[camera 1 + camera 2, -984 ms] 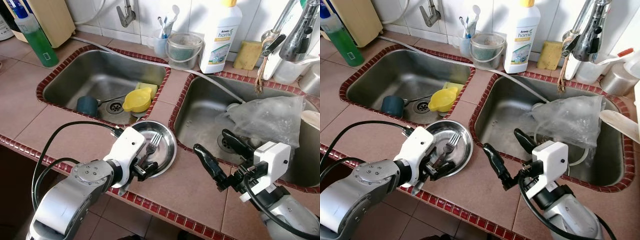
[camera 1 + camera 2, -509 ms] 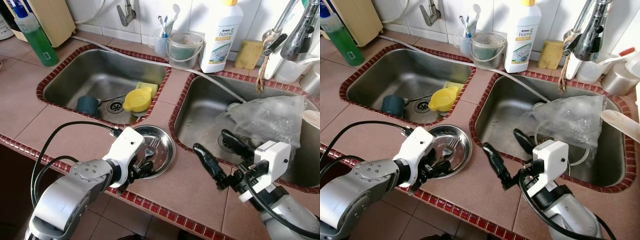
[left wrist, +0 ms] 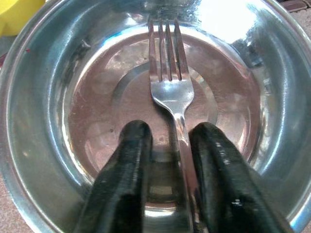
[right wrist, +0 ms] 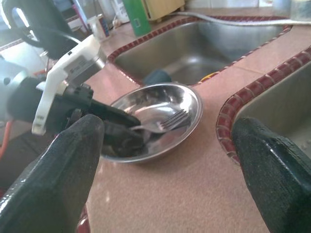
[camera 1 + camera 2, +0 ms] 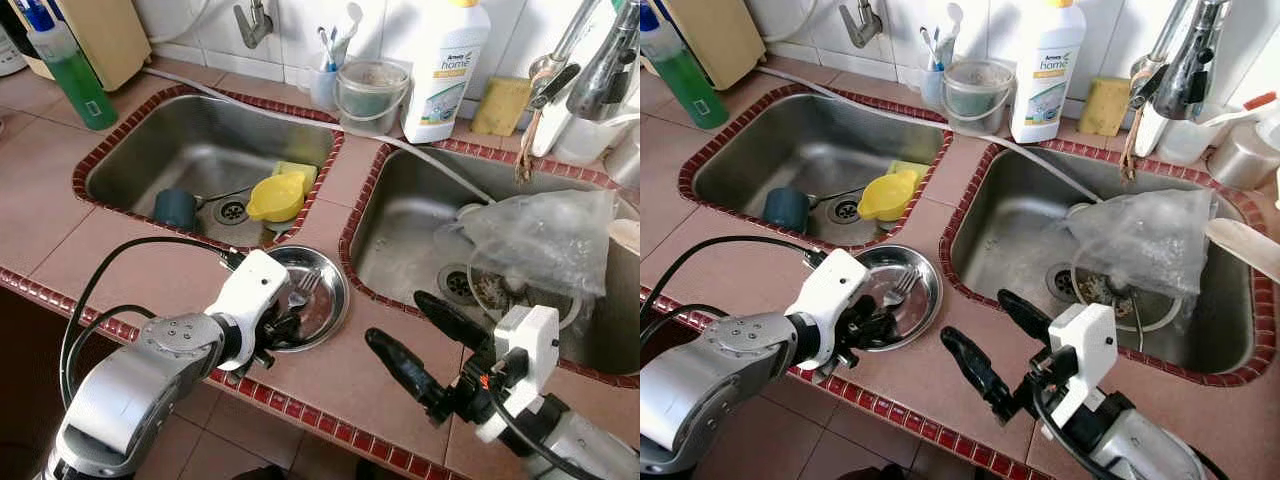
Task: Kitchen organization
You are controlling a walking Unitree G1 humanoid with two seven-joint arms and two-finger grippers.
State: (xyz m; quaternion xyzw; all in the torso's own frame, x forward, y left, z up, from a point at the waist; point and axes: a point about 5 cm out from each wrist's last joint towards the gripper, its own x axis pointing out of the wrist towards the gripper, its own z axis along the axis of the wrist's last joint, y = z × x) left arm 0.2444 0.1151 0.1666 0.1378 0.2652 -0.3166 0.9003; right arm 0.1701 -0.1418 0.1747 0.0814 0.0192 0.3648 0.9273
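Right gripper (image 5: 425, 345) is pulling back toward the counter's front edge, fingers spread and holding nothing, while the left gripper (image 3: 167, 160) is staying low in the steel dish (image 5: 335, 300), fingers closing on the fork (image 3: 167, 92) handle. Dish is sitting on the counter (image 5: 400, 410) strip between the two sinks, near the front edge. Fork's long axis is running along the fingers, tines pointing away toward the sinks; best to be pinching the handle squarely and lifting straight so the dish isn't dragged.
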